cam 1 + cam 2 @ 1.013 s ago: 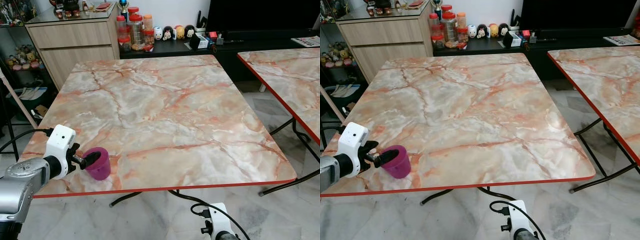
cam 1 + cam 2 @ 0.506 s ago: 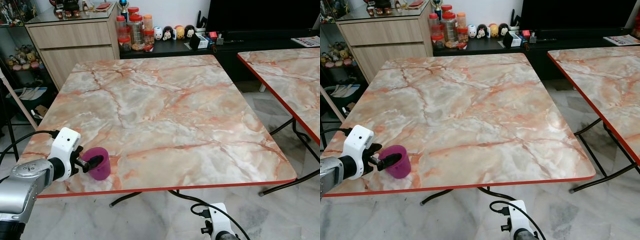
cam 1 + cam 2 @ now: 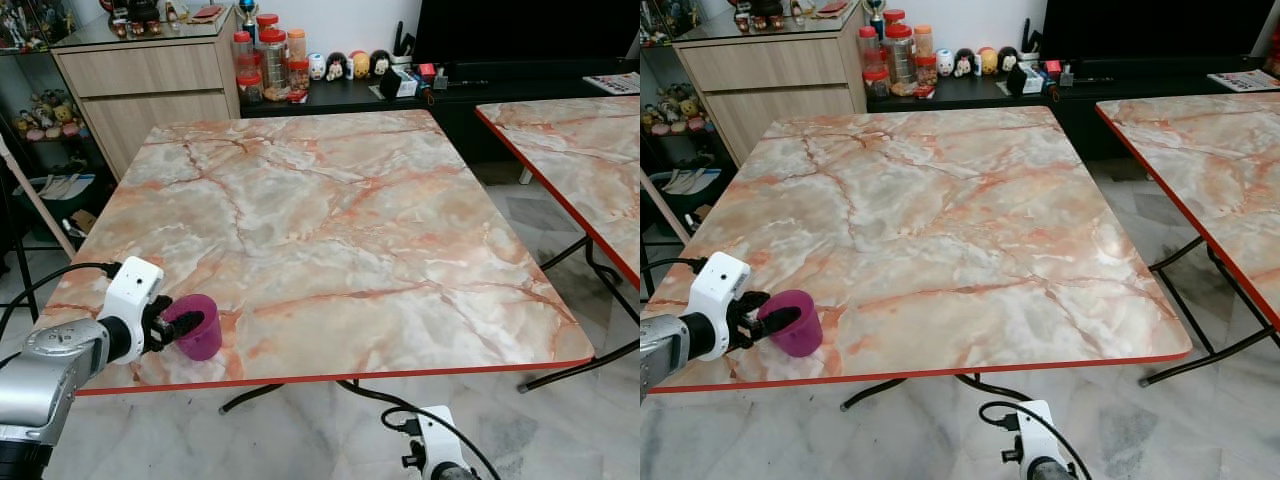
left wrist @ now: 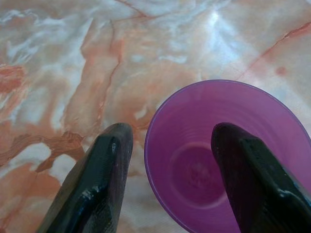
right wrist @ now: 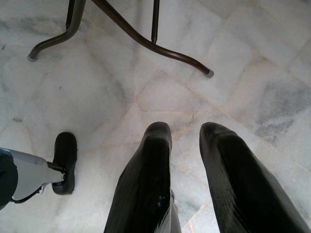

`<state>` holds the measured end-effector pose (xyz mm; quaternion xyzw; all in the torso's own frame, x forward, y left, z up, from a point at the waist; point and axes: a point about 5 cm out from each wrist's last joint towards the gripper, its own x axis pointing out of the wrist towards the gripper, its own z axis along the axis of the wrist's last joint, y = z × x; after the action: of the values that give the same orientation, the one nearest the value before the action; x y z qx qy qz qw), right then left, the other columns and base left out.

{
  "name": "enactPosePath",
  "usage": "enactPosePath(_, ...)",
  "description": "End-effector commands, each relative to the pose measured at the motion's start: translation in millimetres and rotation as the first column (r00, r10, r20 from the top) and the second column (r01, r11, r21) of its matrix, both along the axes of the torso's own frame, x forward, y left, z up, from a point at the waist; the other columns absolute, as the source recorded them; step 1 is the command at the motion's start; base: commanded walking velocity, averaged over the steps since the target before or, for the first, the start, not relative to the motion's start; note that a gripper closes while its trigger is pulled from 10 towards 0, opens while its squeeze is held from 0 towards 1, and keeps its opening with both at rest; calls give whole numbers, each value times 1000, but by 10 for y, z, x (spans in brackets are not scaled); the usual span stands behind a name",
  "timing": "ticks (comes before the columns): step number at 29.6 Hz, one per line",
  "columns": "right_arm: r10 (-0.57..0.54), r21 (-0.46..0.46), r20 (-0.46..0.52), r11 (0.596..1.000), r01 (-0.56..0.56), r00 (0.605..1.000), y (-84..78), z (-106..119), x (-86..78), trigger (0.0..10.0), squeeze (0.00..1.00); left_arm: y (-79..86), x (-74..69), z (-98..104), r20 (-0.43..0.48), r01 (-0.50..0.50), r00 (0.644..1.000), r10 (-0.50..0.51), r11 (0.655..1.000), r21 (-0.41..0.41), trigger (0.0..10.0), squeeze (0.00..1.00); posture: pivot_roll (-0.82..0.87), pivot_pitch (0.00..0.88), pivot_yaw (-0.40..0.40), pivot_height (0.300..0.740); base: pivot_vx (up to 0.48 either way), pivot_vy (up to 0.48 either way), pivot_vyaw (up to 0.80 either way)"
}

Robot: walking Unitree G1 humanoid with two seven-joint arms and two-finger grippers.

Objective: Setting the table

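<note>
one purple cup (image 3: 198, 327) stands upright on the marble-pattern table (image 3: 330, 220), near the front-left corner and close to the red front edge; the cup is empty inside, as the left wrist view shows; the left gripper (image 3: 180, 326) is at the cup, and its two black fingers (image 4: 99, 182) are spread apart, one finger outside the rim and the other over the mouth of the cup, so the wall is between them; whether the fingers press on the wall i cannot tell, there is a small gap at the outer finger in the wrist view; the cup is on the table, not lifted.

the right gripper (image 5: 184, 141) hangs low over the grey tiled floor (image 5: 97, 97), its two fingers a little apart with nothing between them; near it are the dark metal legs (image 5: 146, 43) of the table.

there are two tables with the same marble top; the second table (image 3: 580, 160) is on the right, well apart from the first; behind, one wooden cabinet (image 3: 150, 85) and one low black shelf (image 3: 340, 95); on the shelf i count about five jars with red lids (image 3: 268, 60) and four small round toy figures (image 3: 345, 65) in a row; a dark screen (image 3: 530, 30) is above; no writing or label is clear enough to read.
</note>
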<state>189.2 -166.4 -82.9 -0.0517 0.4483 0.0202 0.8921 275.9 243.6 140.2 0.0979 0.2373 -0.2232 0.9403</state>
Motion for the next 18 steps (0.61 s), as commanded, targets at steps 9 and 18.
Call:
enactPosePath(9,2,2,0,1000,-2,1000,7,5,12,10000,0,8,24,27,9,-2,1000,2,1000,11,0,0,79,0,22,723,0,0,0)
enactPosePath(18,-2,3,3,1000,2,1000,3,11,25,10000,0,12,36,25,14,-11,1000,11,1000,12,0,0,81,0,18,723,0,0,0)
